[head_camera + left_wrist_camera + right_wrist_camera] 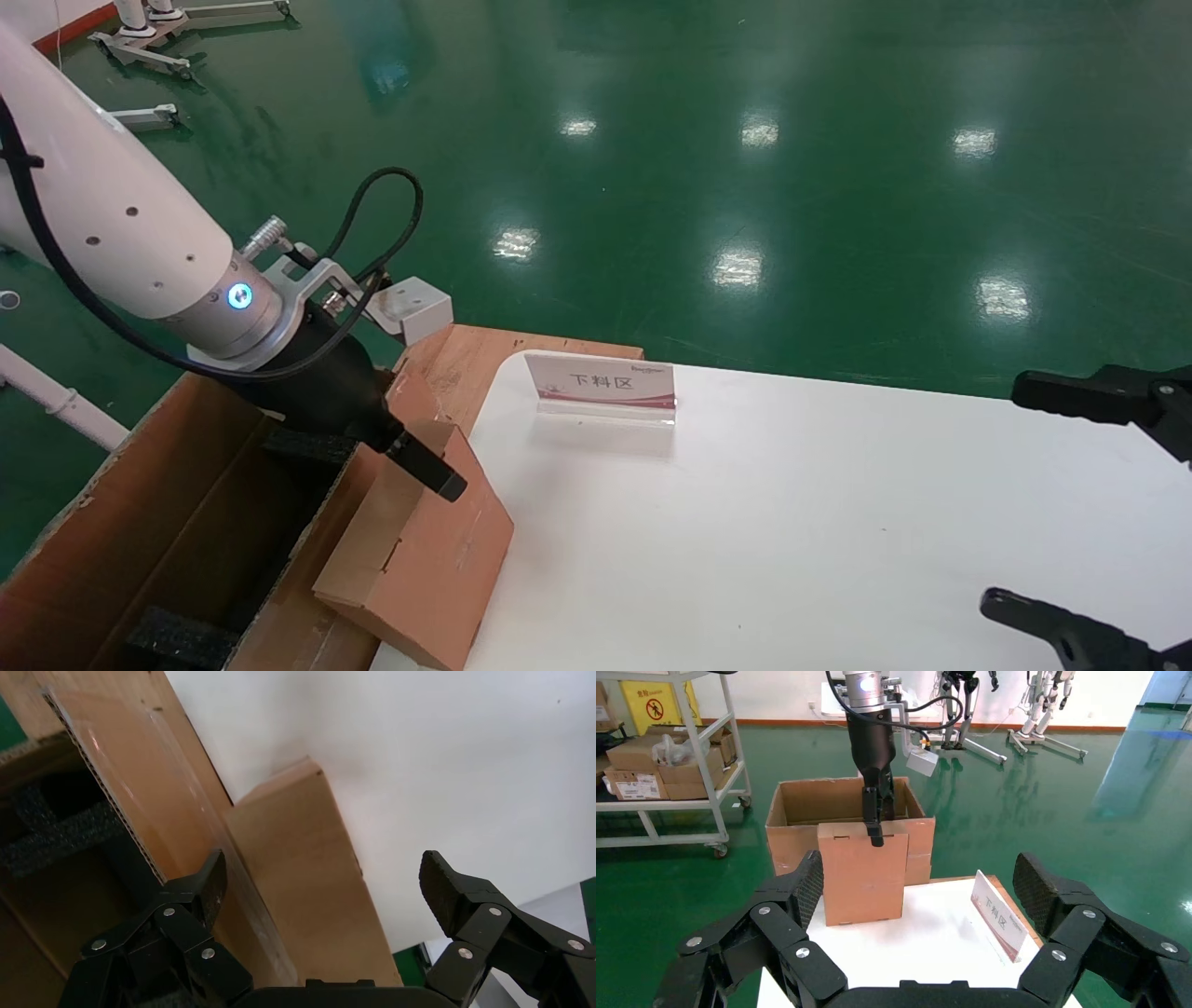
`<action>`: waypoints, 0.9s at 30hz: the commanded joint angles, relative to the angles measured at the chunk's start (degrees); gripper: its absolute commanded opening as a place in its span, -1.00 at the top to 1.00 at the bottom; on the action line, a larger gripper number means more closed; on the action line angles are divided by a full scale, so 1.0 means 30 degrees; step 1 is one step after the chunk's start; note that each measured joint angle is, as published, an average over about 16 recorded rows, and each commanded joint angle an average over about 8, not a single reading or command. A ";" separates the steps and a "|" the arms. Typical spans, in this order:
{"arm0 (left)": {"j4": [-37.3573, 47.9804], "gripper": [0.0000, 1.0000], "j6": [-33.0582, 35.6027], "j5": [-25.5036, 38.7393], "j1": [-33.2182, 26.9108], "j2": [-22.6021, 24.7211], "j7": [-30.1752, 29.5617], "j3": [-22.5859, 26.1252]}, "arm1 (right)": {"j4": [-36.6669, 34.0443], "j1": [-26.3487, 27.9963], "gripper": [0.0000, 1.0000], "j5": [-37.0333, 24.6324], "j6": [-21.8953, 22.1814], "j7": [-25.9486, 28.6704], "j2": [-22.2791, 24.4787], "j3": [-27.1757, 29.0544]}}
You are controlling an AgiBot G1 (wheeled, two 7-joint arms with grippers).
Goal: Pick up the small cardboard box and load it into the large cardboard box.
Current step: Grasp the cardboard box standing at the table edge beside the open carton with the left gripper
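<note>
The small cardboard box (pixel 428 568) stands on edge at the white table's left rim, upright beside the large cardboard box (pixel 186 494). My left gripper (pixel 424 461) hovers at the small box's top edge with its jaws wide apart, one finger in front and one behind. In the left wrist view the small box (pixel 295 832) lies between the spread fingers of that gripper (pixel 323 860), with a clear gap on the table side. From the right wrist view the small box (pixel 863 878) stands before the carton (pixel 807 801). My right gripper (pixel 1004 494) is parked open at the table's right.
A white table (pixel 792 522) carries a tilted label sign (pixel 601 382). A reddish wooden board (pixel 484 359) sits at the table's back left corner. Black foam blocks (pixel 172 638) lie inside the carton. A shelf cart with boxes (pixel 666 762) stands beyond, on the green floor.
</note>
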 commanded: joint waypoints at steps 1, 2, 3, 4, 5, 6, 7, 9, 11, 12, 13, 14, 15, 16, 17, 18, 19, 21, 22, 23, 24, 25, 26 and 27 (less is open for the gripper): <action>-0.0009 -1.00 -0.0071 -0.0292 -0.0272 -0.0019 -0.0108 0.0550 | 0.0000 0.0001 -1.00 0.0002 0.0001 -0.0001 0.0001 -0.0003; -0.0011 -1.00 -0.0105 -0.0406 -0.0327 -0.0031 -0.0124 0.0747 | 0.0000 0.0001 -1.00 0.0003 0.0002 -0.0002 0.0002 -0.0004; -0.0012 -1.00 -0.0142 -0.0516 -0.0369 -0.0044 -0.0138 0.0942 | 0.0000 0.0001 -1.00 0.0004 0.0002 -0.0003 0.0002 -0.0005; -0.0014 -1.00 -0.0182 -0.0620 -0.0403 -0.0060 -0.0150 0.1126 | 0.0000 0.0001 -1.00 0.0005 0.0003 -0.0003 0.0003 -0.0007; -0.0015 -1.00 -0.0218 -0.0712 -0.0428 -0.0076 -0.0155 0.1293 | 0.0000 0.0002 -1.00 0.0006 0.0004 -0.0004 0.0003 -0.0008; -0.0016 -1.00 -0.0252 -0.0797 -0.0452 -0.0093 -0.0158 0.1455 | 0.0000 0.0002 -1.00 0.0006 0.0004 -0.0005 0.0004 -0.0009; -0.0017 -1.00 -0.0285 -0.0874 -0.0476 -0.0109 -0.0159 0.1609 | 0.0000 0.0002 -1.00 0.0007 0.0005 -0.0005 0.0004 -0.0011; -0.0020 -1.00 -0.0342 -0.1001 -0.0521 -0.0136 -0.0132 0.1887 | 0.0000 0.0003 -1.00 0.0009 0.0006 -0.0007 0.0006 -0.0013; -0.0025 -1.00 -0.0407 -0.1111 -0.0574 -0.0163 -0.0076 0.2116 | 0.0000 0.0003 -1.00 0.0011 0.0007 -0.0008 0.0007 -0.0016; -0.0026 -1.00 -0.0427 -0.1148 -0.0596 -0.0172 -0.0053 0.2199 | 0.0000 0.0004 -1.00 0.0012 0.0007 -0.0008 0.0007 -0.0017; -0.0029 -1.00 -0.0459 -0.1201 -0.0630 -0.0184 -0.0009 0.2306 | -0.0001 0.0003 -1.00 0.0012 0.0008 -0.0009 0.0008 -0.0017; -0.0033 -1.00 -0.0489 -0.1252 -0.0659 -0.0195 0.0035 0.2399 | -0.0002 0.0003 -1.00 0.0012 0.0009 -0.0010 0.0008 -0.0017; -0.0036 -1.00 -0.0516 -0.1298 -0.0683 -0.0207 0.0077 0.2481 | -0.0002 0.0002 -1.00 0.0012 0.0010 -0.0010 0.0009 -0.0017; -0.0040 -1.00 -0.0543 -0.1340 -0.0704 -0.0219 0.0109 0.2548 | -0.0003 0.0002 -1.00 0.0013 0.0011 -0.0011 0.0009 -0.0017; -0.0043 -1.00 -0.0565 -0.1373 -0.0721 -0.0227 0.0136 0.2599 | -0.0004 0.0001 -1.00 0.0013 0.0012 -0.0011 0.0009 -0.0017; -0.0046 -1.00 -0.0580 -0.1399 -0.0734 -0.0233 0.0155 0.2639 | -0.0004 0.0001 -1.00 0.0014 0.0012 -0.0012 0.0010 -0.0016; -0.0049 -1.00 -0.0593 -0.1420 -0.0746 -0.0238 0.0168 0.2672 | -0.0005 0.0000 -1.00 0.0014 0.0013 -0.0012 0.0010 -0.0016; -0.0054 -0.60 -0.0615 -0.1448 -0.0759 -0.0247 0.0183 0.2703 | -0.0006 0.0000 -0.50 0.0017 0.0014 -0.0013 0.0011 -0.0017; -0.0055 -0.35 -0.0615 -0.1444 -0.0756 -0.0247 0.0178 0.2689 | -0.0006 0.0000 -0.25 0.0018 0.0015 -0.0013 0.0011 -0.0017; -0.0055 -0.10 -0.0615 -0.1436 -0.0752 -0.0246 0.0172 0.2673 | -0.0006 0.0000 0.00 0.0019 0.0015 -0.0013 0.0011 -0.0018; -0.0055 0.15 -0.0613 -0.1427 -0.0748 -0.0245 0.0166 0.2655 | -0.0006 0.0000 0.25 0.0020 0.0015 -0.0013 0.0011 -0.0018; -0.0055 0.40 -0.0610 -0.1417 -0.0743 -0.0243 0.0160 0.2636 | -0.0006 0.0000 0.50 0.0021 0.0016 -0.0012 0.0011 -0.0018; -0.0054 0.65 -0.0607 -0.1407 -0.0738 -0.0242 0.0155 0.2619 | -0.0006 0.0000 0.75 0.0021 0.0016 -0.0012 0.0011 -0.0018; -0.0054 0.90 -0.0603 -0.1397 -0.0732 -0.0241 0.0150 0.2603 | -0.0006 0.0000 1.00 0.0021 0.0017 -0.0012 0.0011 -0.0018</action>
